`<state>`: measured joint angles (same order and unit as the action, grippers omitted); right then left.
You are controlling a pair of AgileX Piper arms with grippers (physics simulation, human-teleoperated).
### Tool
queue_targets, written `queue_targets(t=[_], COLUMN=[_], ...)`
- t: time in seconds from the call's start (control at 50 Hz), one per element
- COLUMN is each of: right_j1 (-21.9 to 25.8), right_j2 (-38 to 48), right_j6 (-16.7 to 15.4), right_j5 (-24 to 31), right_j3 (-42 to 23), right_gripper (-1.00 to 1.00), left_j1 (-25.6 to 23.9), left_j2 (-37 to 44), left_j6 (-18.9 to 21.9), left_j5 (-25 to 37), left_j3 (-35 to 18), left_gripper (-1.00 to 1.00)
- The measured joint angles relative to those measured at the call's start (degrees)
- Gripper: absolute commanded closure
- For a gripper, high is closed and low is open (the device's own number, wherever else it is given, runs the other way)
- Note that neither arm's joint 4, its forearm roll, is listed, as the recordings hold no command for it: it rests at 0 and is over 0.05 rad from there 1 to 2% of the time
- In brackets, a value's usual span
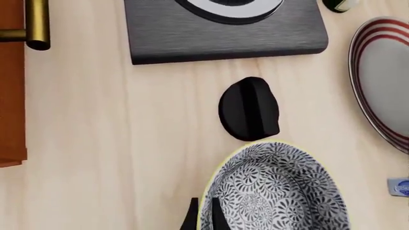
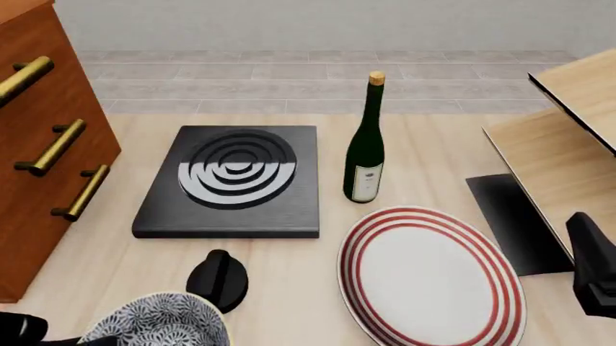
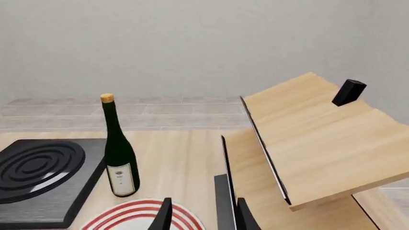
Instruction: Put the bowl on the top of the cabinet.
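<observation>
The left gripper [image 1: 203,216] clamps the bowl [image 1: 275,191] by its rim. Next comes a lift onto the cabinet [image 2: 43,144]. The right gripper [image 3: 201,215] idles, fingers apart.

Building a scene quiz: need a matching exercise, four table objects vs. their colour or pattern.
Things:
1. bowl
2. plate
3. bottle
4. cabinet

Looks:
A. reddish-brown wood, brass handles
B. white with red rings
C. dark green, gold cap
D. blue-and-white floral

Pairs: 1-D, 2-B, 3-C, 4-A
</observation>
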<state>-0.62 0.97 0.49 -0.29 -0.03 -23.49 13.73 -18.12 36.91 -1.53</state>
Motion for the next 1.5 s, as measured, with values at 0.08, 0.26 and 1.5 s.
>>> queue_targets(t=[0.08,0.26,1.5], right_j1=[0.0,0.0,0.0], right_j2=[-0.1,-0.2,-0.3], right_j6=[-0.1,-0.2,0.2], right_j5=[0.1,0.1,0.2], right_j3=[0.0,0.0,0.0], right_gripper=[-1.0,-1.0,-1.0], left_j1=[0.1,0.1,-2.3], left_j2=[-0.1,0.2,18.8], left_j6=[0.0,-0.2,3.3], left_j5=[0.0,-0.6,-9.5], left_j3=[0.0,0.2,-33.7], left_gripper=[1.0,1.0,1.0])
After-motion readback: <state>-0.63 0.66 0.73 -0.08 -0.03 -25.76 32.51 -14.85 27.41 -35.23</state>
